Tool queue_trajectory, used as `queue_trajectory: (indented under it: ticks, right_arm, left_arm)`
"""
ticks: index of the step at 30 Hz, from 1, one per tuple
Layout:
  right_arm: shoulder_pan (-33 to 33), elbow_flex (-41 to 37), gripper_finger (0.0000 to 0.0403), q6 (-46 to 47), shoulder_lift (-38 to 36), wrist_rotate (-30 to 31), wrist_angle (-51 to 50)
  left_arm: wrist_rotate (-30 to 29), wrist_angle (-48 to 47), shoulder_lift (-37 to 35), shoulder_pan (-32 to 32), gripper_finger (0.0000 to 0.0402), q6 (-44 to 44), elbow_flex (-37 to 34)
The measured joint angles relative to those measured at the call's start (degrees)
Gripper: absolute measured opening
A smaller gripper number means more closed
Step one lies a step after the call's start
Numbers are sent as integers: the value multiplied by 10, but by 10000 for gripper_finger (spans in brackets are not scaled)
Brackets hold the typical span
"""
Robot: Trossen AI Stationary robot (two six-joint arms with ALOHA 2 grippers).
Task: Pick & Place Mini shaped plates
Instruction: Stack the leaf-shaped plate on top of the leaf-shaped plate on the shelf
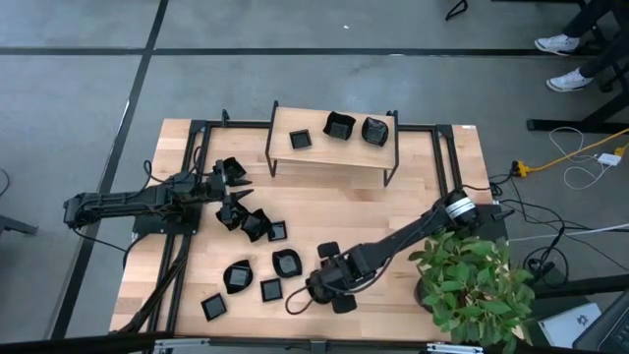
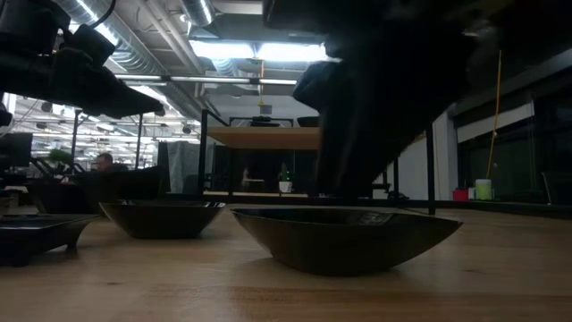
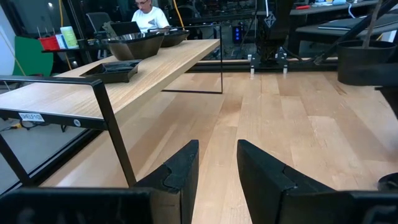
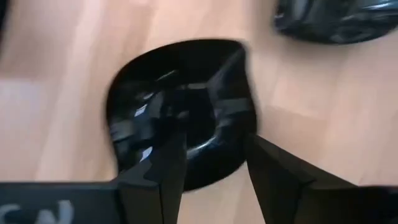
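Looking down past my right fingers (image 4: 168, 180), I see a rounded black mini plate (image 4: 177, 112) lying on the wooden table (image 1: 413, 211) directly under them — the fingers stand apart, one over its bowl and one just past its rim, gripping nothing; a second dark dish (image 4: 339, 18) sits near it. From above, my right gripper (image 1: 319, 285) hangs low near the table's front edge, beside a rounded plate (image 1: 286, 263); around it lie a wavy plate (image 1: 238, 276) and small square plates (image 1: 270, 290) and (image 1: 213, 306), with a tighter cluster of dishes (image 1: 257, 225) farther back, so the ground to my left is crowded. Three more plates rest on the raised wooden shelf (image 1: 334, 157) at the back: a small square one (image 1: 301, 141) and two deeper ones (image 1: 339, 127), (image 1: 374, 131). My left gripper (image 1: 239, 182) waits at the table's left side near that cluster; its fingers (image 3: 180, 177) are parted with bare wood between them, holding nothing, and the shelf's black metal leg (image 3: 115, 137) stands close in front. A potted plant (image 1: 472, 285) crowds the front right corner beside my right arm; cables trail off the table's right edge.
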Motion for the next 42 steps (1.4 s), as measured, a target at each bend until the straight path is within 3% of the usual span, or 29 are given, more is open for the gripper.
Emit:
queue_trajectory:
  ticks: [22, 35, 42]
  right_arm:
    - [-22, 0, 161, 29, 26, 9, 1]
    - [-22, 1, 43, 25, 32, -22, -2]
    - [-22, 1, 5, 24, 32, -22, -3]
  left_arm:
    - [0, 0, 0, 0, 104, 0, 0]
    - [0, 0, 0, 0, 104, 0, 0]
    - [0, 0, 0, 0, 104, 0, 0]
